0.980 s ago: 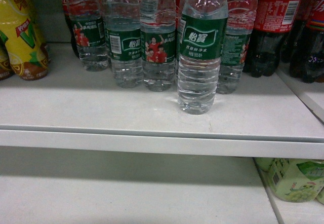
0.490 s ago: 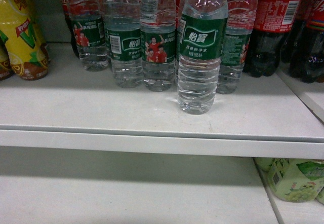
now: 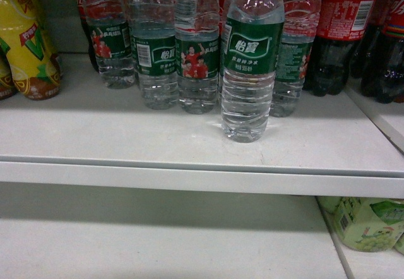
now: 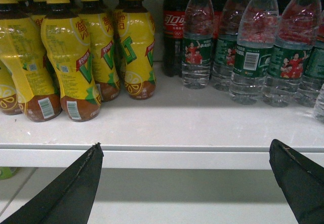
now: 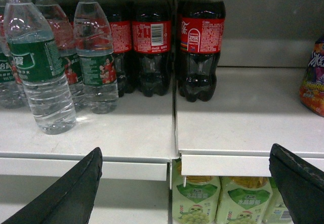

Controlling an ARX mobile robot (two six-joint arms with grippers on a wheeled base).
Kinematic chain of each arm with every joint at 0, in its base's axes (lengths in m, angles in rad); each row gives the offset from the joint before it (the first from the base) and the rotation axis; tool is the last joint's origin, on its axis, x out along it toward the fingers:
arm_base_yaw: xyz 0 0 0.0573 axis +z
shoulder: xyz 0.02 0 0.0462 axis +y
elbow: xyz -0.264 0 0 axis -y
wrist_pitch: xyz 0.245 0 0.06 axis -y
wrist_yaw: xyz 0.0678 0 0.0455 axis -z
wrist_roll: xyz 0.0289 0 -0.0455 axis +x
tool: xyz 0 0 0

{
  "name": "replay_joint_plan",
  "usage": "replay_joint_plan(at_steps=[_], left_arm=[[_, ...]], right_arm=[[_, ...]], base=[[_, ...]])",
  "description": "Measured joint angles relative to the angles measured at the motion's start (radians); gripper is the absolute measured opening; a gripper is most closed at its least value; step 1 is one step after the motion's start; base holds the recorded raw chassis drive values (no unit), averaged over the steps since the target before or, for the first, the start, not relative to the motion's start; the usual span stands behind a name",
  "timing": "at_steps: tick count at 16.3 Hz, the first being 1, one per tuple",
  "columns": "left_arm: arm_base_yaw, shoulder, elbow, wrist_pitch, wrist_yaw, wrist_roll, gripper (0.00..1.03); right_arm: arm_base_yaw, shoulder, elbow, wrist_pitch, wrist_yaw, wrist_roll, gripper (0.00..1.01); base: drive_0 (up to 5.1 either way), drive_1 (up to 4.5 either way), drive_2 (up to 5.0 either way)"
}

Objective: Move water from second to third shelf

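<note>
Both claws hang back from the shelving with nothing in them. The left claw (image 4: 185, 183) has its two dark fingers spread wide, facing the upper shelf (image 4: 152, 133) between the yellow tea bottles (image 4: 71, 57) and the row of waters. The right claw (image 5: 185, 183) is just as wide open, and looks at the seam where two shelf boards meet. Neither claw shows in the head view.

The water (image 3: 251, 64) stands upright near the front edge of the upper shelf, forward of its fellows. That probably makes it the easy pick, with room on either side for fingers. From the right wrist it sits off to the left (image 5: 43, 67), so I'd judge that arm must shift left to reach it.

The colas (image 5: 200, 46) stand behind and to the right. The lower shelf (image 3: 158, 241) looks bare on the left; green drinks (image 3: 366, 222) sit at its right, half cut off. Bottle tops are cropped in the head view.
</note>
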Motion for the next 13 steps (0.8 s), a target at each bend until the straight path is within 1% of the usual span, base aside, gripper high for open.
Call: replay_joint_plan(at_steps=[4,5,6,7,8,9,10,11,12,13], left_arm=[[0.0,0.0,0.0,0.0,0.0,0.0,0.98],[0.0,0.0,0.0,0.0,0.0,0.0,0.98],[0.0,0.0,0.0,0.0,0.0,0.0,0.98],[0.0,0.0,0.0,0.0,0.0,0.0,0.98],[0.0,0.0,0.0,0.0,0.0,0.0,0.98],[0.0,0.0,0.0,0.0,0.0,0.0,0.98],[0.0,0.0,0.0,0.0,0.0,0.0,0.98],[0.0,0.0,0.0,0.0,0.0,0.0,0.98],[0.0,0.0,0.0,0.0,0.0,0.0,0.98],[0.0,0.0,0.0,0.0,0.0,0.0,0.98]], right_arm=[[0.0,0.0,0.0,0.0,0.0,0.0,0.98],[0.004,0.012,0.016,-0.072,0.011,0.026,0.98],[0.028,0.088,0.049,-0.15,0.045,0.09,0.98],[0.032,0.142,0.056,-0.101,0.05,0.131,0.98],[0.026,0.194,0.081,-0.026,0.048,0.153,0.98],[0.021,0.296,0.132,0.075,0.051,0.163,0.98],[0.034,0.393,0.171,0.163,0.056,0.163,0.98],[0.061,0.509,0.216,0.255,0.055,0.16,0.98],[0.079,0.628,0.272,0.354,0.056,0.15,0.98],[0.099,0.741,0.332,0.439,0.068,0.146,0.98]], base=[[0.0,0.0,0.0],[0.0,0.0,0.0],[0.0,0.0,0.0],[0.0,0.0,0.0],[0.0,0.0,0.0],[0.0,0.0,0.0],[0.0,0.0,0.0],[0.0,0.0,0.0],[0.0,0.0,0.0],[0.0,0.0,0.0]])
